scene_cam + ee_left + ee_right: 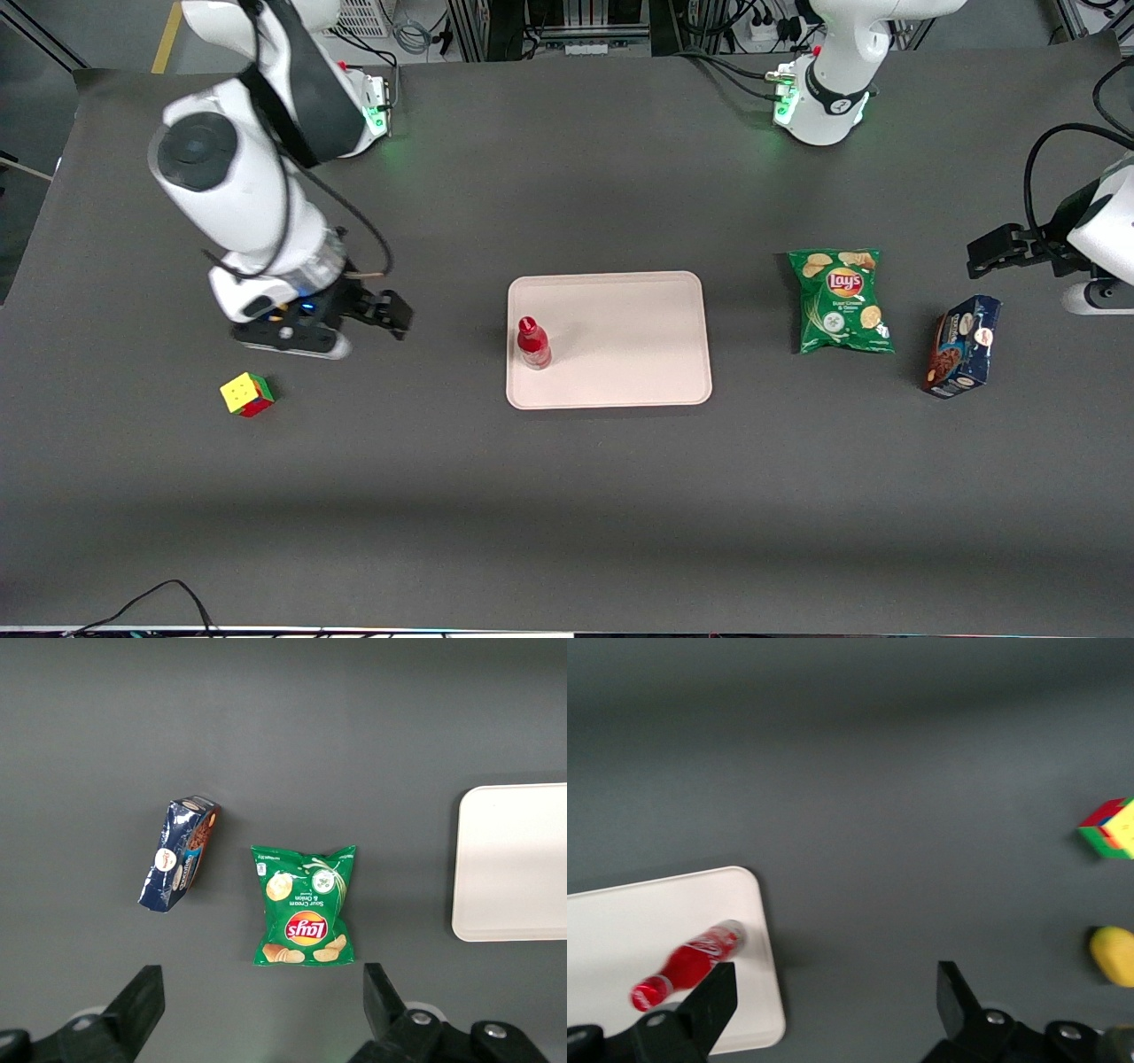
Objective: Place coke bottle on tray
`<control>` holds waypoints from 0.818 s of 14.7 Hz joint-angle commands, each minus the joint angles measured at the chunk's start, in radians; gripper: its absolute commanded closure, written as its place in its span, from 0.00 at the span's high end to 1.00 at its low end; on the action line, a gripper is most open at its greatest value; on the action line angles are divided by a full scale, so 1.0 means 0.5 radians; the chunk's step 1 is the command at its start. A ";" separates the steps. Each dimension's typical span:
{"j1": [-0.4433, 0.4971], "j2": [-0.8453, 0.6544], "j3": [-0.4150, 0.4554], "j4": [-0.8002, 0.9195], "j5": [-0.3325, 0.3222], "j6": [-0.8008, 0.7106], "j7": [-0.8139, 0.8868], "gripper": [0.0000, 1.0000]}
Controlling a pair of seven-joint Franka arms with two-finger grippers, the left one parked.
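The small red coke bottle (533, 342) stands upright on the pale pinkish-beige tray (620, 354), close to the tray's edge toward the working arm's end. It also shows on the tray (620, 930) in the right wrist view (691, 961). My right gripper (381, 312) is open and empty, held above the bare table between the tray and a colour cube, well apart from the bottle. Its fingers (957, 997) stand wide apart with only table between them.
A multicolour cube (247, 393) lies near the working arm, nearer the front camera. A green Lay's chip bag (841, 301) and a dark blue cookie box (963, 346) lie toward the parked arm's end. A yellow object (1112, 955) shows by the cube (1109, 827).
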 commanded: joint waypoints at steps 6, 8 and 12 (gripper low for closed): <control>-0.007 -0.531 -0.655 -0.514 0.165 -0.017 -0.933 1.00; -0.007 -0.553 -0.695 -0.474 0.165 -0.127 -1.090 1.00; -0.007 -0.562 -0.714 -0.358 0.147 -0.284 -1.100 1.00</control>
